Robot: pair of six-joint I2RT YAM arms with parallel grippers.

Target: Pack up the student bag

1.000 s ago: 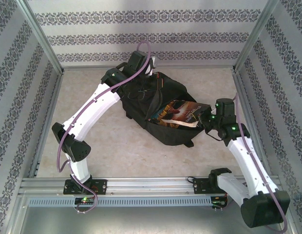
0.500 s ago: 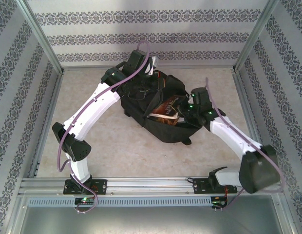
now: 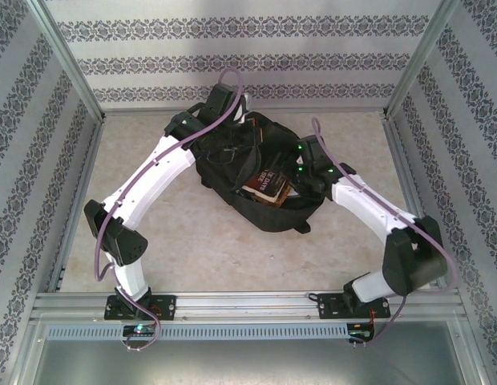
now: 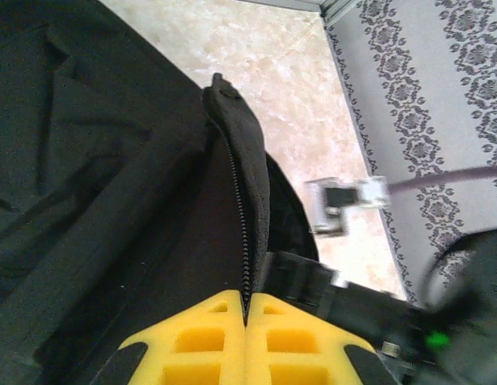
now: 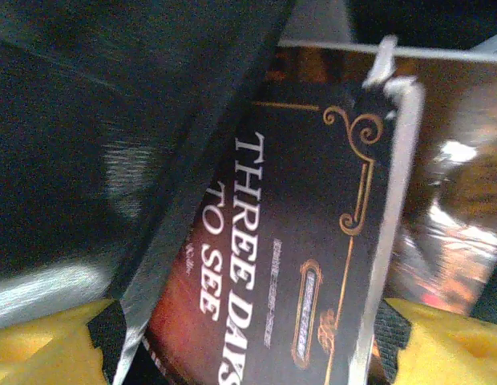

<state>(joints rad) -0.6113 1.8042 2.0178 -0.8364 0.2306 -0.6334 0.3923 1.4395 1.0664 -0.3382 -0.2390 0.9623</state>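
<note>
At the mouth of the bag [image 3: 268, 218], my left tool [image 4: 245, 309] clenches the zipper edge [image 4: 247, 208] to keep it gaping, while my right tool [image 5: 244, 337], released, straddles the half-inserted book [image 5: 288, 241].

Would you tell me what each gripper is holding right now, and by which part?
The left gripper pinches the bag by its zipper edge; the right gripper is open over the book, holding nothing.

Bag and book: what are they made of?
The bag looks like matte black soft fabric: it creases and folds, with a sewn-in zipper. The book looks like printed paper or card with a glossy cover, which shows glare; hard or soft cover is unclear.
</note>
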